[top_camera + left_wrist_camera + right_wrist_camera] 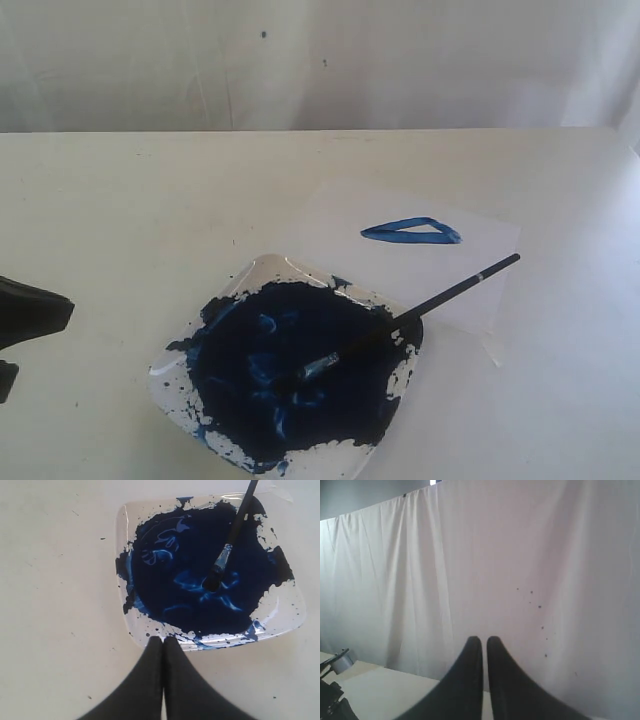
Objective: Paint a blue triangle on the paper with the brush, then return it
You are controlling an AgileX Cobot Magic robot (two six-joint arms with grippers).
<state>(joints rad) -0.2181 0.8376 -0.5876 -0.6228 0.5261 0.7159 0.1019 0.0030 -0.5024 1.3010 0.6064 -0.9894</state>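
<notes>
Two sets of fingers, both pressed together w/ nothing held: left fingers (147,680) over bench (120,200) just beside tray (122,555) rim, right fingers (467,680) facing creased white curtain (420,570). Centre-right of exterior view lies brush (410,316), bristles in dark paint (270,350), handle end over paper (400,265). Upper right on paper: blue triangle (410,240). Cream bench, paint specks round tray.

- Desk (130,200) bare along its far side and left of the tray (280,262): open passage.
- Brush (455,289) handle slants from the tray out over the paper (400,262), barring low passage there.
- Desk right of the paper lies open.
</notes>
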